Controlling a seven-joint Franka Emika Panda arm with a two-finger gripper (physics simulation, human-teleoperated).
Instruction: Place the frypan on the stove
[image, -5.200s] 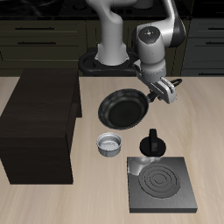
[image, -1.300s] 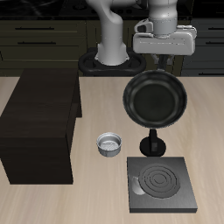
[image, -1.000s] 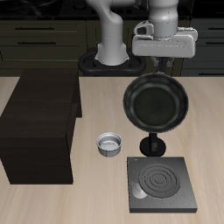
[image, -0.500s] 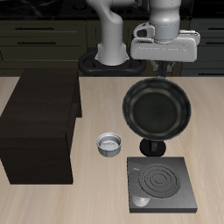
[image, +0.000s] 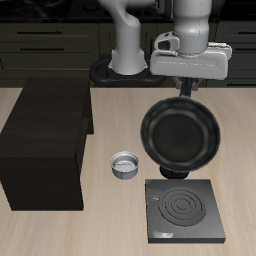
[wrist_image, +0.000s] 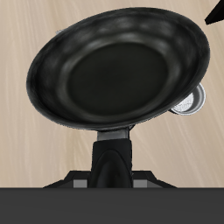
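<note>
Stove (image: 184, 209): flat dark grey square plate in the lower right of the exterior frame, nearest the camera; ring burner in its middle. It lies flat on the surface (image: 60, 228).

Surface: pale wood grain, bare along the bottom edge of the exterior frame.

Bowl (image: 125, 164): small, silver-grey, just above and left of the stove in the exterior frame, apart from it. In the wrist view (wrist_image: 189, 103) a good part of it shows past the pan's edge.

Cabinet (image: 45, 146): large dark brown block filling the left side of the exterior frame, standing on the surface.

Frypan (image: 180, 135): round, black, shallow, held in the air in the right centre of the exterior frame. Its lower rim ends just above the stove's upper edge in the picture. The open face is tilted toward the camera. In the wrist view (wrist_image: 118, 74) the pan fills most of the frame, the wood grain visible around it, and its handle runs straight back to the tool.

Tool (image: 189, 84): clenched on the frypan's handle, just above the pan in the upper right of the exterior frame; in the wrist view the handle disappears between the dark fingers (wrist_image: 113, 168).

Arm: grey-white, rising behind the tool at the top of the exterior frame, in front of dark drawers.
</note>
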